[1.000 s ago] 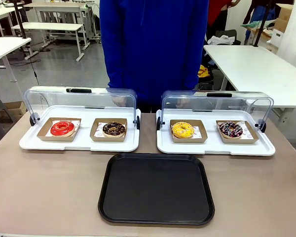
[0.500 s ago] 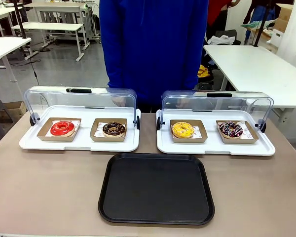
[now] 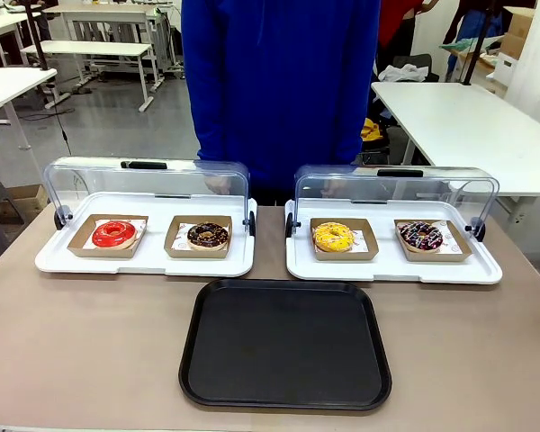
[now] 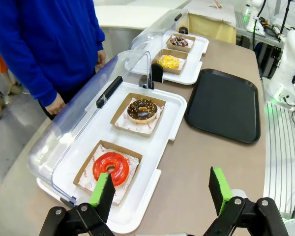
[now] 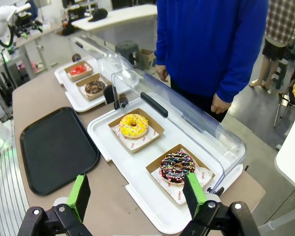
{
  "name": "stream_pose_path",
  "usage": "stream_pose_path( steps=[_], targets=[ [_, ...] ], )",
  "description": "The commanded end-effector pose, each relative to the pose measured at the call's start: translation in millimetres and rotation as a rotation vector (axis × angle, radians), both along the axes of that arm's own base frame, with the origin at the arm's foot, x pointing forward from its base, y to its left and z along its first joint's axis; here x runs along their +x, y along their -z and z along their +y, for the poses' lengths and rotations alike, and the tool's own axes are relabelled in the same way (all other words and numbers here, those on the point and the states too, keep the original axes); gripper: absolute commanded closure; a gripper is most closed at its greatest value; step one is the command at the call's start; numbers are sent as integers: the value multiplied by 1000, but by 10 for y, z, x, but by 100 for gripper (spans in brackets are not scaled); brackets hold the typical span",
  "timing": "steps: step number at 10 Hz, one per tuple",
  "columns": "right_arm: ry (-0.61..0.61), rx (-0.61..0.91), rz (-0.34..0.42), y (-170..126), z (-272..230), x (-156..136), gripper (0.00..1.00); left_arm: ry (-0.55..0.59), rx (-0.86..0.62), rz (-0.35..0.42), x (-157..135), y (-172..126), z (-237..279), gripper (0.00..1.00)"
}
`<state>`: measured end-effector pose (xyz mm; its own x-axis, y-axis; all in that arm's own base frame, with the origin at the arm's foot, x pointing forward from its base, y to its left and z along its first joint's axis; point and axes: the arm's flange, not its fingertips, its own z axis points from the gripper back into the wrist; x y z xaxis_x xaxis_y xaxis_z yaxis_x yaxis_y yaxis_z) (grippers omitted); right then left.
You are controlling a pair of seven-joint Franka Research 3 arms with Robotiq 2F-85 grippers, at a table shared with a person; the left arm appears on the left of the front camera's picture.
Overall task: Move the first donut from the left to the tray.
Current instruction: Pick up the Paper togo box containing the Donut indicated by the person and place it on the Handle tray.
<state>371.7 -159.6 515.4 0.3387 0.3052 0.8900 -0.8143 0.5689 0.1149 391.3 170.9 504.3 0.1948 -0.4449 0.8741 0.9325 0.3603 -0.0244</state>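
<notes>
Red donut (image 3: 114,234), black tray (image 3: 286,346): tan tabletop (image 3: 81,351) (white desks (image 3: 459,126) behind).

first donut (image 3: 114,234): in left display tray (image 3: 153,263) | tray (image 3: 285,345): in front, centre

Chocolate donut (image 3: 207,236) sits left of yellow donut (image 3: 332,237)

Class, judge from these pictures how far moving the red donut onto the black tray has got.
Done: the clear lid over the red donut stands open. In hand: nothing; the left gripper is open above the table near the donut, the right gripper open too. Left: all of it; the donut lies in its cardboard holder and the black tray is bare.
</notes>
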Motion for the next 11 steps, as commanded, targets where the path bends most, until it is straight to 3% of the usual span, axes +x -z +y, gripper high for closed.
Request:
stream_pose_path(
  steps=[1,11],
  targets=[
    [-9,11,-37,-12,-4,43,0,13,-18,-25,12,-6,10,0],
    [-9,11,-37,-12,-4,43,0,13,-18,-25,12,-6,10,0]
  ],
)
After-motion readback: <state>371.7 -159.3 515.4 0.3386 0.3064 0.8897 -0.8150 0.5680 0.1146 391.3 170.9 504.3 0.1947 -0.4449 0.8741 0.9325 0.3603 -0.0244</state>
